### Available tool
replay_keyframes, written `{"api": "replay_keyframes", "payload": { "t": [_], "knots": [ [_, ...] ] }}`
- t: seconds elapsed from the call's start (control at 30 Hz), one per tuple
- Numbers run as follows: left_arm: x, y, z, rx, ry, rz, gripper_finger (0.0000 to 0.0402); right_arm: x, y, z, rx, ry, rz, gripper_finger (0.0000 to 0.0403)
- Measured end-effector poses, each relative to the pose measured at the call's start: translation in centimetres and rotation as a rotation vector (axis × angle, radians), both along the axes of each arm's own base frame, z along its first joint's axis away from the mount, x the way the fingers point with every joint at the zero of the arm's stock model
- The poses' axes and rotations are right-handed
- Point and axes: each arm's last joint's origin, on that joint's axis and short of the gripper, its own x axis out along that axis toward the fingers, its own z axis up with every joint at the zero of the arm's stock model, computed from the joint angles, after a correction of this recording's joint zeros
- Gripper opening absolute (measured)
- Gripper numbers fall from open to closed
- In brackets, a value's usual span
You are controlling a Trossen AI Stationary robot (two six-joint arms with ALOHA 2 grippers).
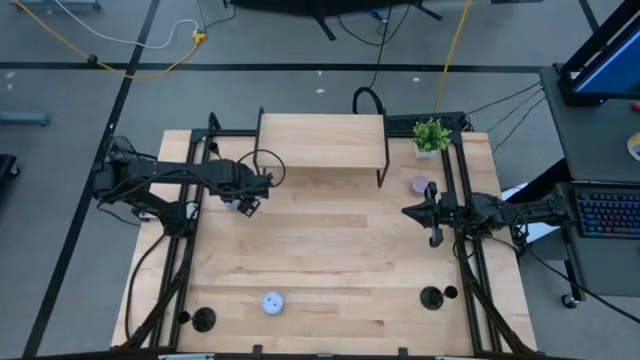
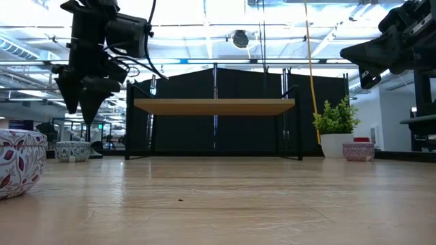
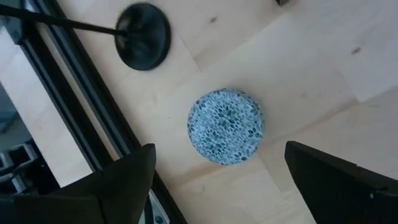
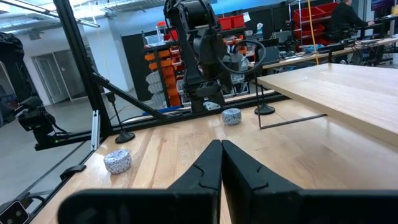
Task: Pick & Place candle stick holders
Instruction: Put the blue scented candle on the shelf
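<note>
While left pincer [image 3: 214, 180] gapes, no writing legible.

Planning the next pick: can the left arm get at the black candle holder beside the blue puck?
Probably yes. The left gripper hangs open above the blue puck, and the candle stick holder stands close beside it on bare wood, with nothing between them.

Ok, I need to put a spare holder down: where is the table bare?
The wide middle of the table is bare, between the shelf, the left claw and the right claw. Crowded: the edge opposite the shelf, with a white puck and black holders.
</note>
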Motion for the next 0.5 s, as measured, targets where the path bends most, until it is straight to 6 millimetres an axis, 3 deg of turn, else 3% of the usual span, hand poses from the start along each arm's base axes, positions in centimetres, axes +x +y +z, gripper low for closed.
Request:
{"api": "replay_keyframes", "payload": {
  "t": [0.33, 0.5],
  "knots": [
    [0.00, 0.00, -0.01, -0.002, 0.001, -0.005, 0.0397, 0.00, 0.00, 0.00, 0.000, 0.000, 0.000, 0.0000],
    [0.01, -0.05, -0.01, 0.006, 0.003, -0.011, 0.0393, 0.00, 0.00, 0.00, 0.000, 0.000, 0.000, 0.0000]
  ]
}}
